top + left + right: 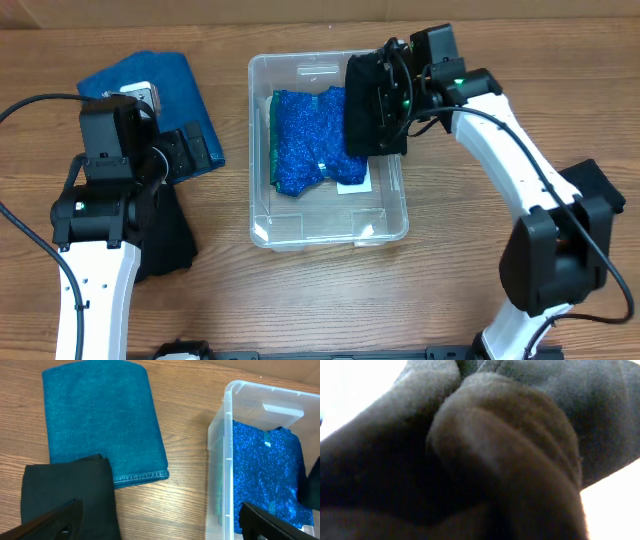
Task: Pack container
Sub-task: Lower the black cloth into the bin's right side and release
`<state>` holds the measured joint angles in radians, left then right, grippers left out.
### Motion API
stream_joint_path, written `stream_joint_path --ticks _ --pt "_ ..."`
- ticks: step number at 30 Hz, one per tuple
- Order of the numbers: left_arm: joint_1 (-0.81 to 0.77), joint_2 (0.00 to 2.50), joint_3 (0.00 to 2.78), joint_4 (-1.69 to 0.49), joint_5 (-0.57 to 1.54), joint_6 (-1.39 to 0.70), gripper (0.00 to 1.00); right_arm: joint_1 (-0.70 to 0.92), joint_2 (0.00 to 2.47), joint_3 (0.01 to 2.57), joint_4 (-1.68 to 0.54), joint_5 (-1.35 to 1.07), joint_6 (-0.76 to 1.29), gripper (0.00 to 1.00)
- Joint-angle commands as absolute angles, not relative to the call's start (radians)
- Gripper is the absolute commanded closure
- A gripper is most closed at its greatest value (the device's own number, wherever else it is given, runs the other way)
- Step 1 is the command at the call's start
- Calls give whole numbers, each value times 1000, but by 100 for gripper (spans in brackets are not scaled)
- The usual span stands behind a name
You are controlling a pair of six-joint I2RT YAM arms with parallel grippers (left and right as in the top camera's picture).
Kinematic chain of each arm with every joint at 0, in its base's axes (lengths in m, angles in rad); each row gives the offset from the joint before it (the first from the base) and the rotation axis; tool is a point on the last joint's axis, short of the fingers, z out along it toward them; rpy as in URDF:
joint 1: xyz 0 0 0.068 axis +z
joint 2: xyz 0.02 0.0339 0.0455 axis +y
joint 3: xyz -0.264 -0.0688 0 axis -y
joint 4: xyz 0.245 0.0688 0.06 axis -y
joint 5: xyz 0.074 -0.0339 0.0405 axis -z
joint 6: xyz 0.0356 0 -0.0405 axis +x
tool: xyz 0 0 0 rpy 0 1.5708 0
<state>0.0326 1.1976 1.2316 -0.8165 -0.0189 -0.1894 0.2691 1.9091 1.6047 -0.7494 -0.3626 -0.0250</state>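
The clear container point(262, 200) stands mid-table with a sparkly blue cloth point(305, 140) inside and a white label point(353, 185) on its bottom. My right gripper point(393, 100) is shut on a black cloth point(366, 112) and holds it over the container's right half. That cloth fills the right wrist view point(495, 460) and hides the fingers. My left gripper point(185, 150) is open and empty, left of the container. In the left wrist view its fingers point(160, 527) straddle bare table between a second black cloth point(70, 495) and the container wall point(222, 460).
A folded teal towel point(150, 85) lies at the back left, also in the left wrist view point(100, 420). The second black cloth point(165, 235) lies on the table under the left arm. Cables run along both arms.
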Motion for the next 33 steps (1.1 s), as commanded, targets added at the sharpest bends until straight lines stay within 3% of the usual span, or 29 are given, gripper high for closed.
stream_joint_path --ticks 1,2,3,4,5,12,17,18,19,21,22,33 --pt "26 1204 1254 -816 -25 -210 0 307 1925 1649 -735 -378 -57 96" --pt "26 1204 1254 -816 -26 -210 0 315 1932 1649 -736 -374 -57 96" --pt "26 1204 1254 -816 -25 -210 0 319 1935 1649 -736 -366 -57 80" --pt "26 1204 1254 -816 -25 -210 0 323 1936 1649 -733 -349 -57 13" --pt "26 1204 1254 -817 -25 -210 0 324 1936 1649 -721 -304 -56 0" --pt "26 1204 1253 -838 -26 -210 0 318 1933 1751 -709 34 -4 0" --pt "26 1204 1253 -838 -26 -210 0 333 1930 1807 -734 -65 -63 0" --pt "26 1204 1253 -837 -26 -210 0 340 1930 1806 -748 -112 -89 12" --pt "26 1204 1253 -837 -26 -210 0 349 1931 1804 -756 -125 -91 44" --pt "26 1204 1253 -837 -26 -210 0 360 1937 1795 -756 -122 -90 83" --pt "26 1204 1253 -837 -26 -210 0 363 1943 1795 -758 -121 -90 96" --pt "26 1204 1253 -838 -25 -210 0 365 2168 1794 -704 -128 -152 96"
